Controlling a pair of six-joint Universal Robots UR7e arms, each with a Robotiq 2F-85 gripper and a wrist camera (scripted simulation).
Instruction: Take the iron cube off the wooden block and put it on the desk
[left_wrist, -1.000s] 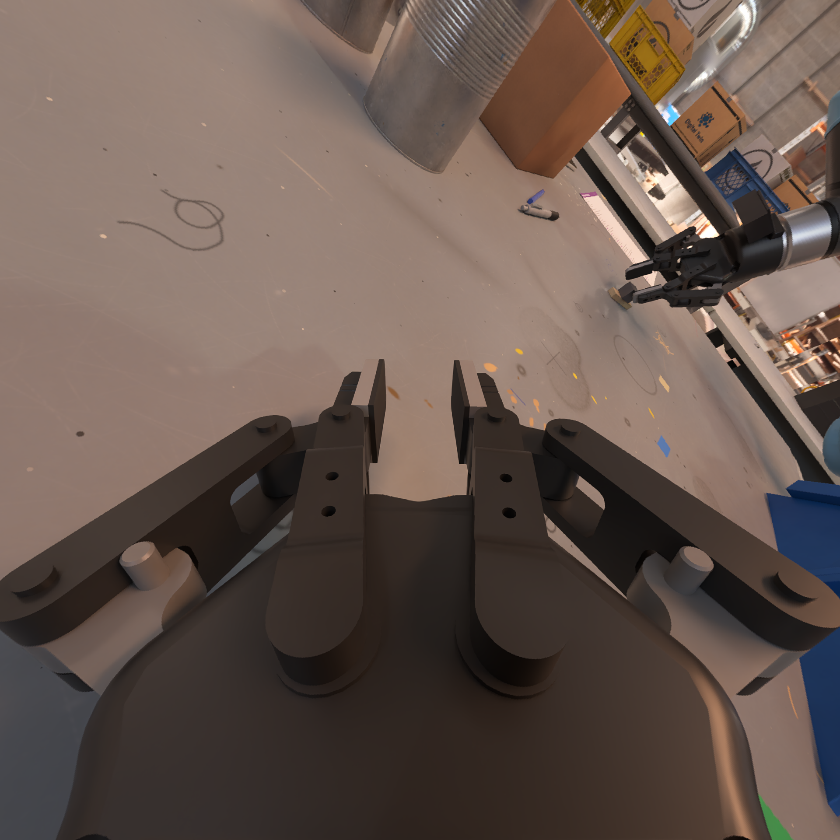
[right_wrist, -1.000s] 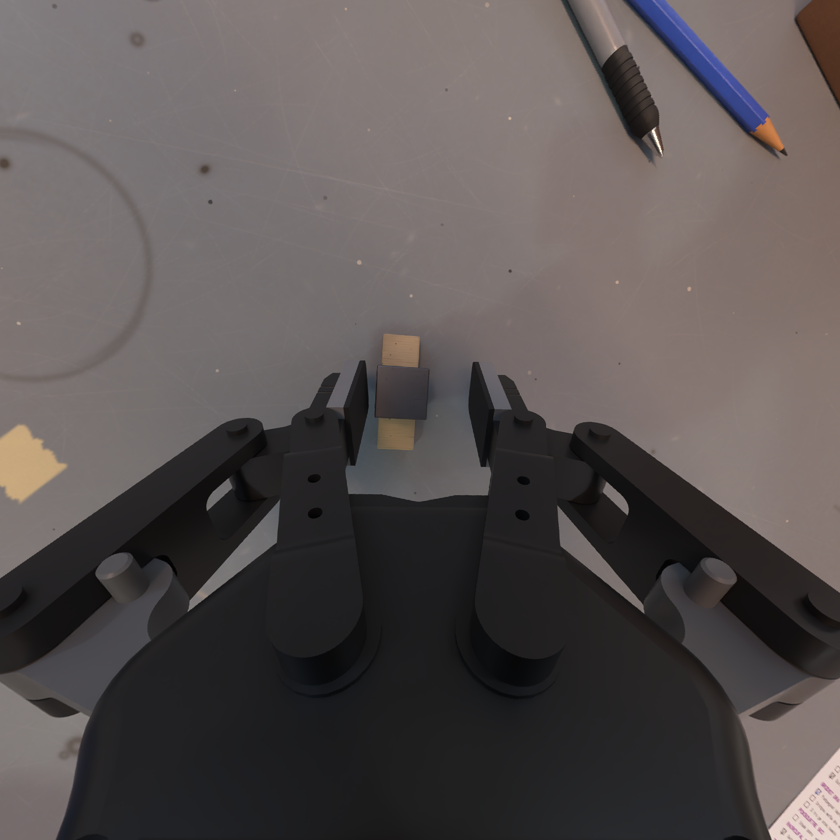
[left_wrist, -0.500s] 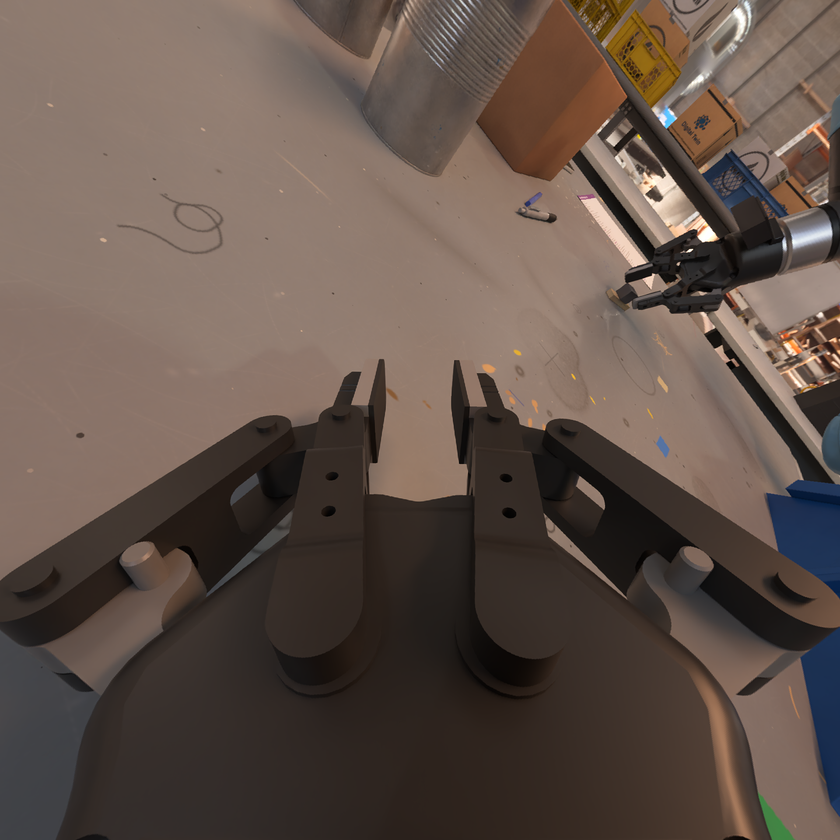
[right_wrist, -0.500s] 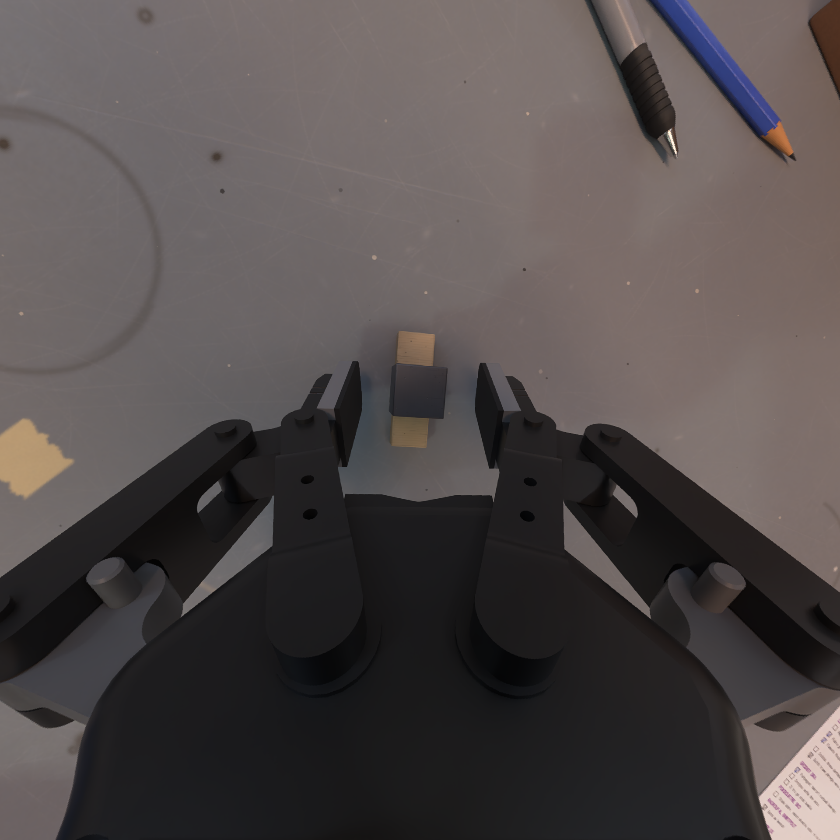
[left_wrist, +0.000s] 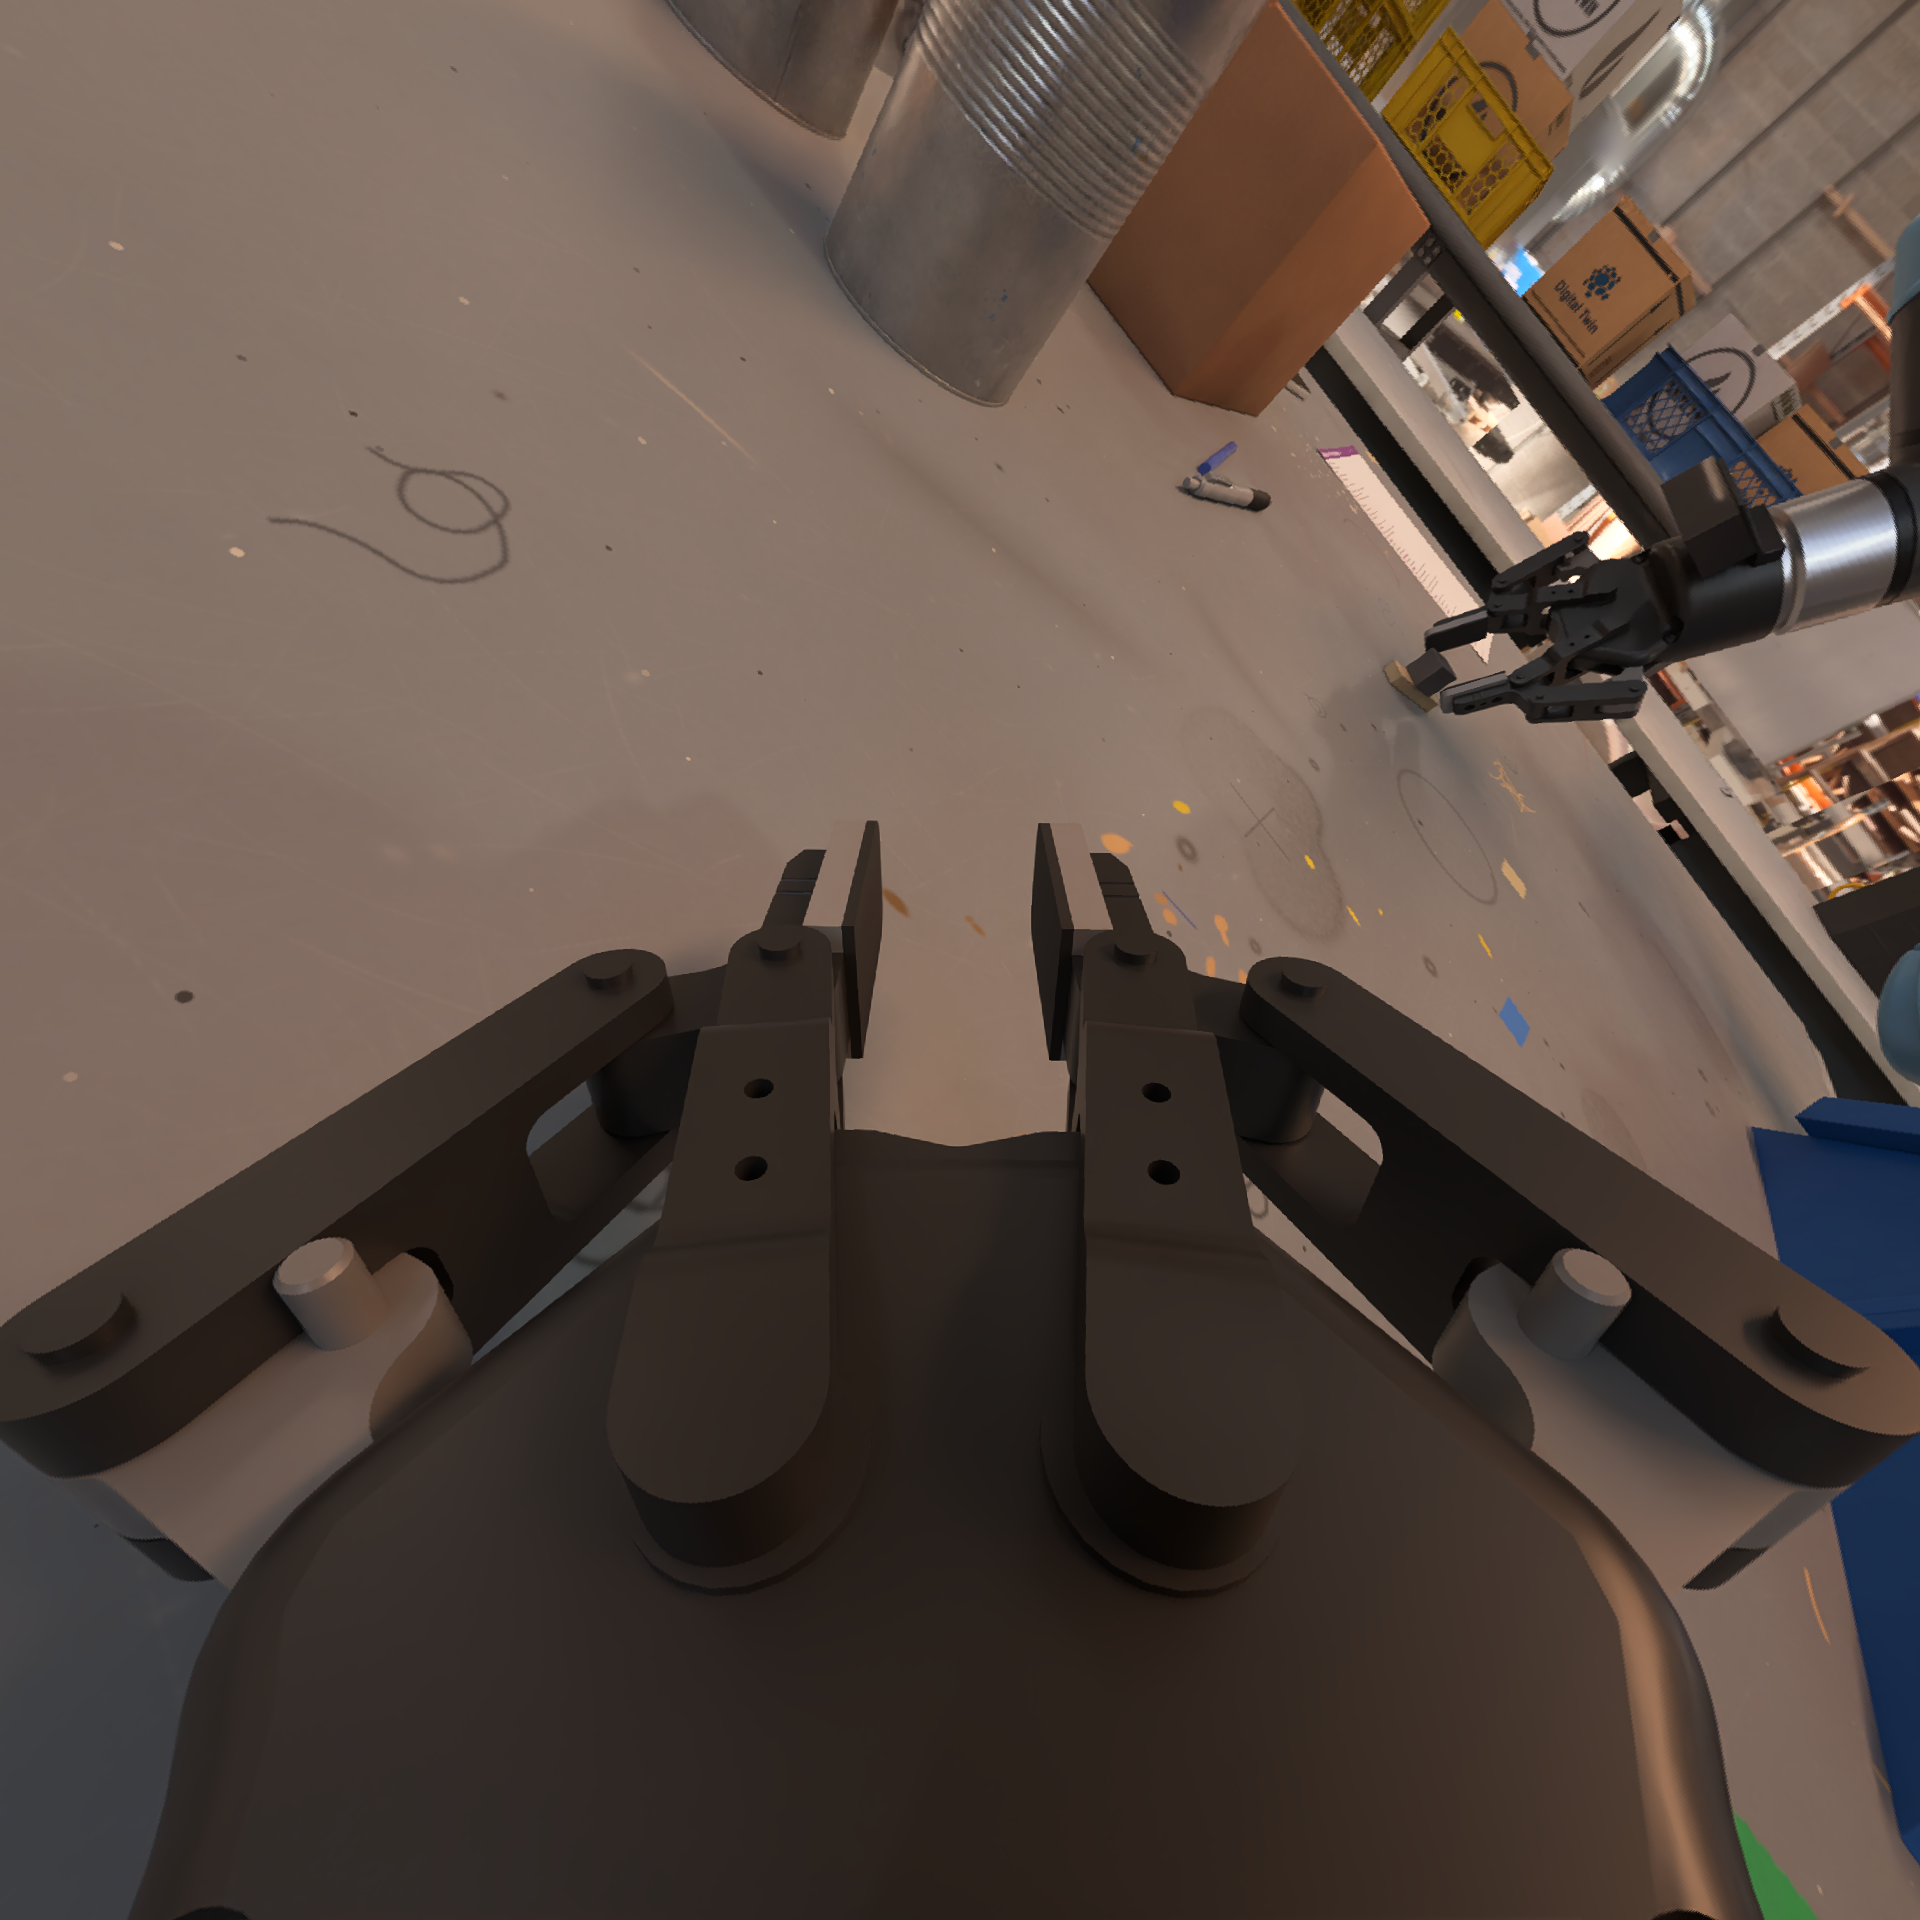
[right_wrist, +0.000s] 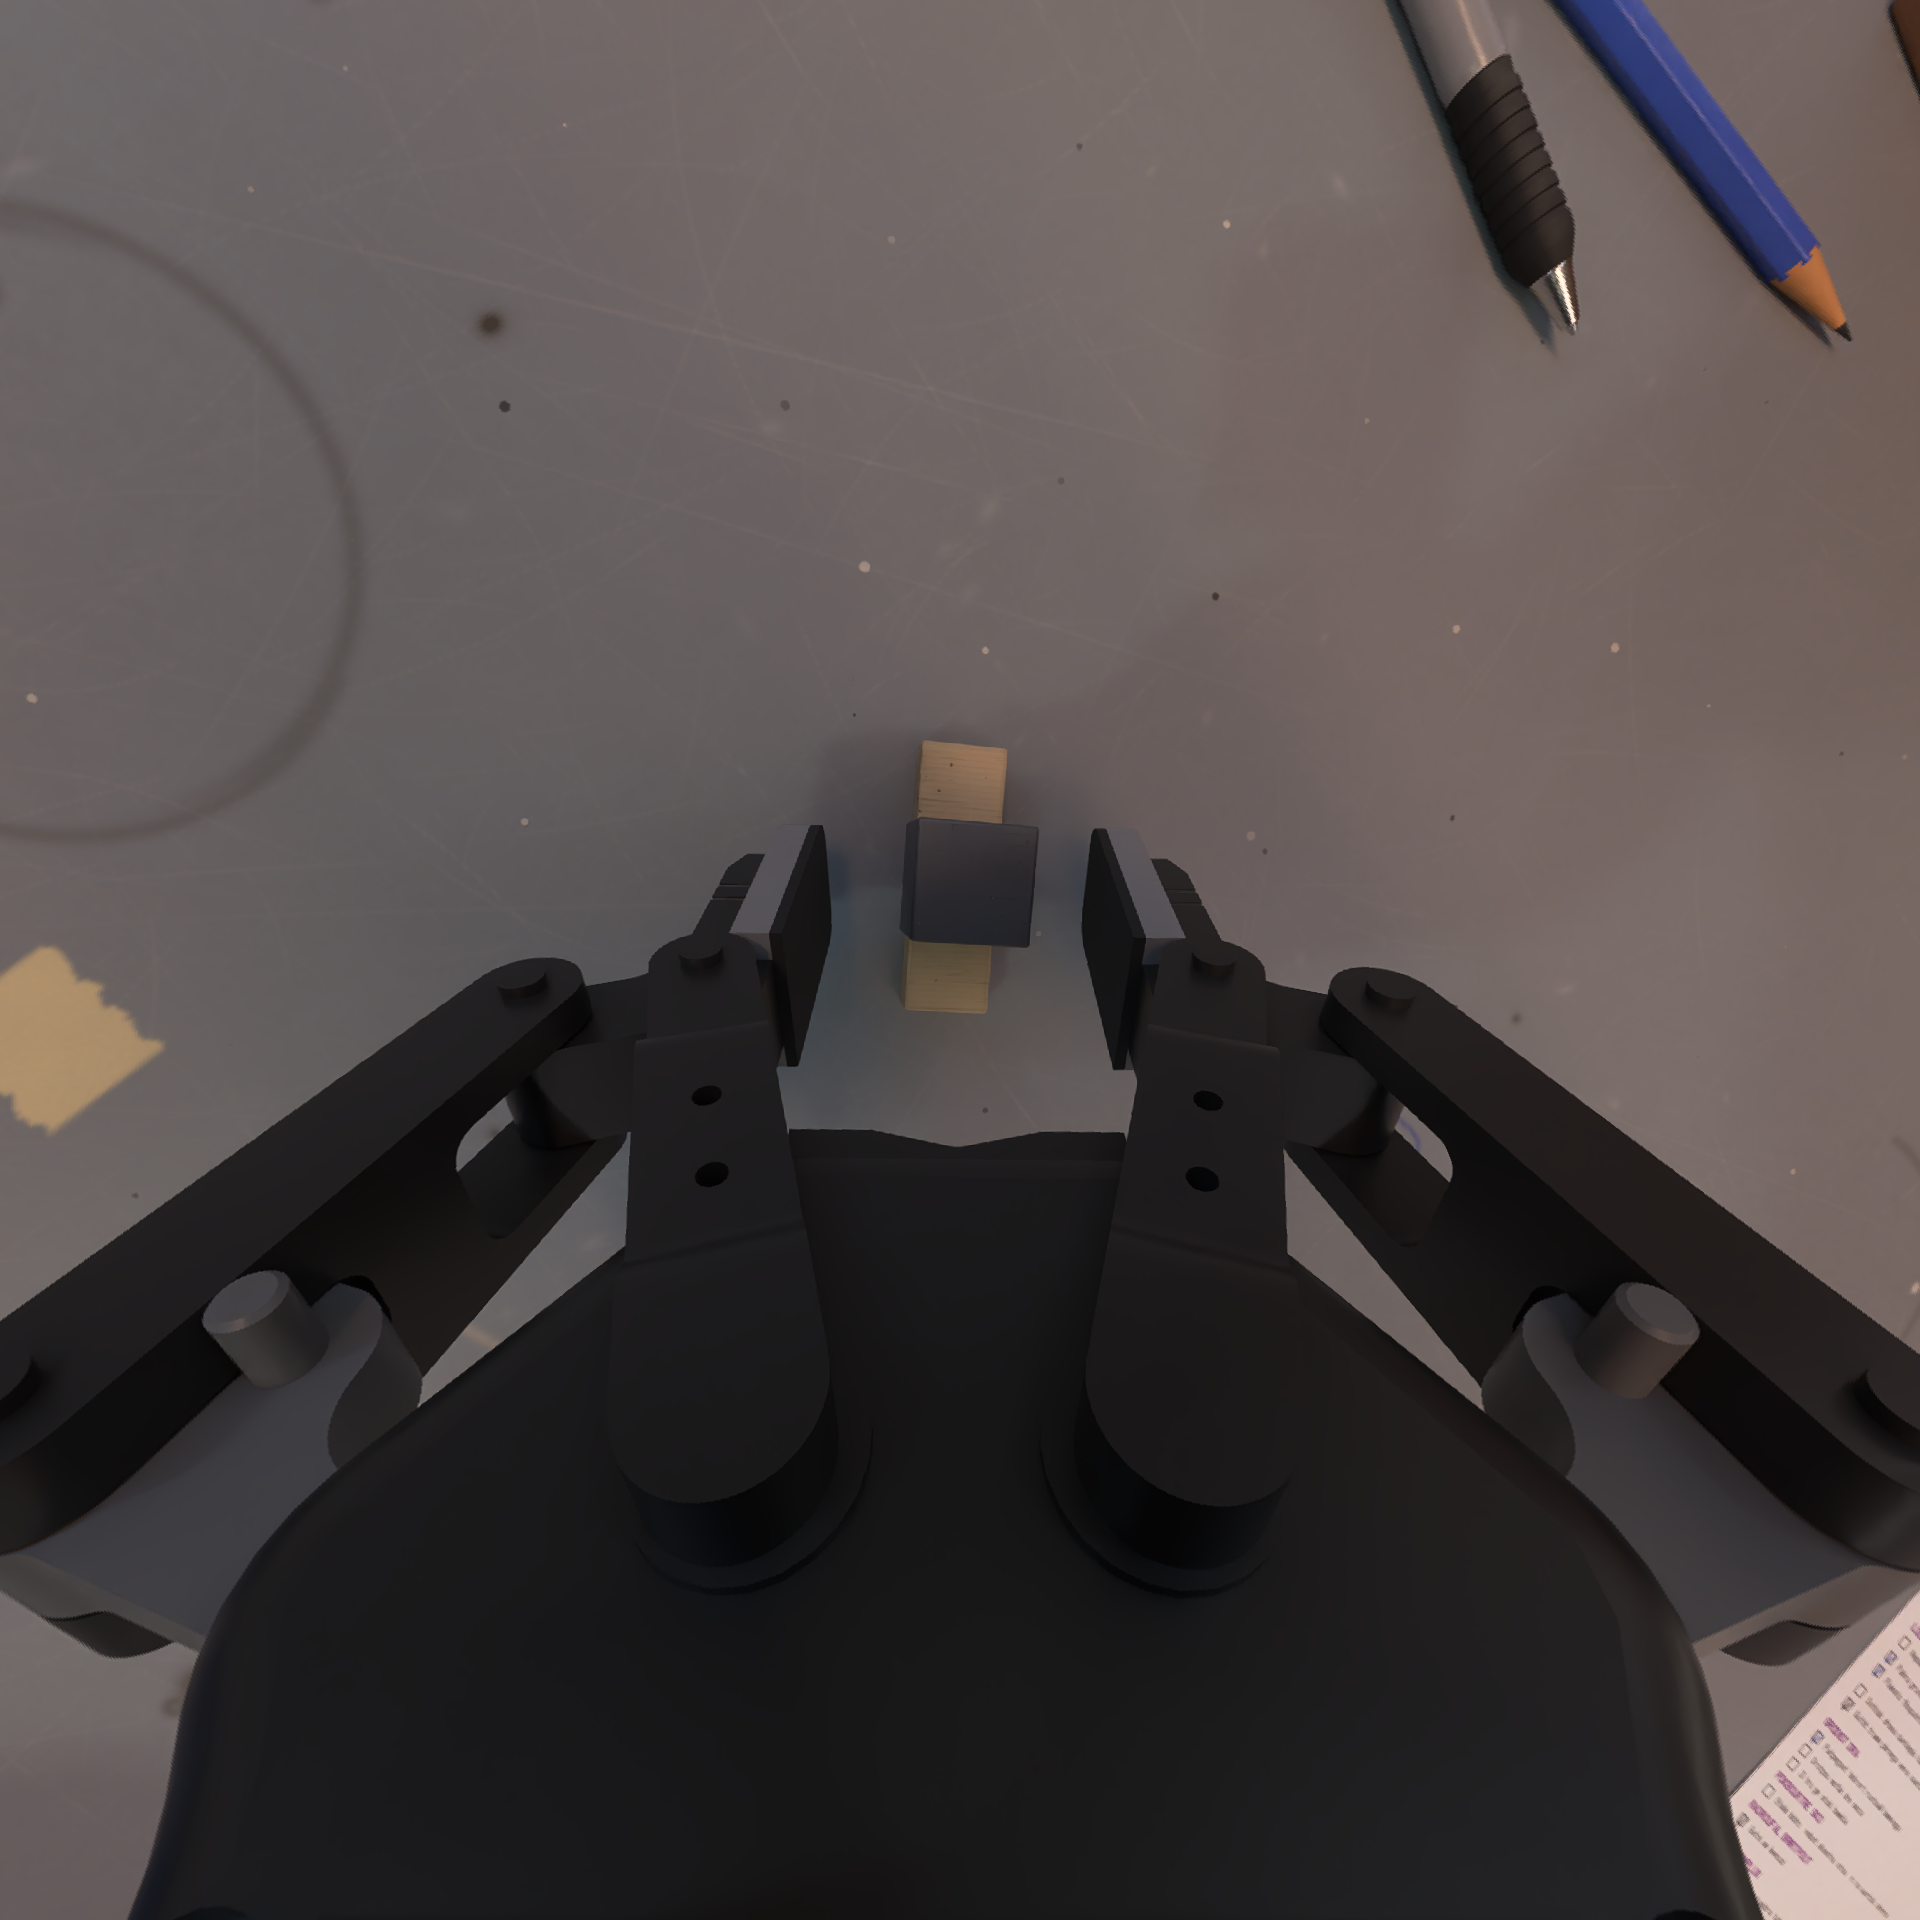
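The iron cube (right_wrist: 968, 881) sits on the wooden block (right_wrist: 961, 777), which lies flat on the grey bench (right_wrist: 935, 416). The right gripper (right_wrist: 956, 914) points down over the stack, jaws wide, one finger on each side of the cube with a gap on both sides. A pen (right_wrist: 1507, 156) and a blue pencil (right_wrist: 1704, 166) lie at far right. The left gripper (left_wrist: 956, 914) hangs well apart over bare bench, jaws parted and holding nothing.
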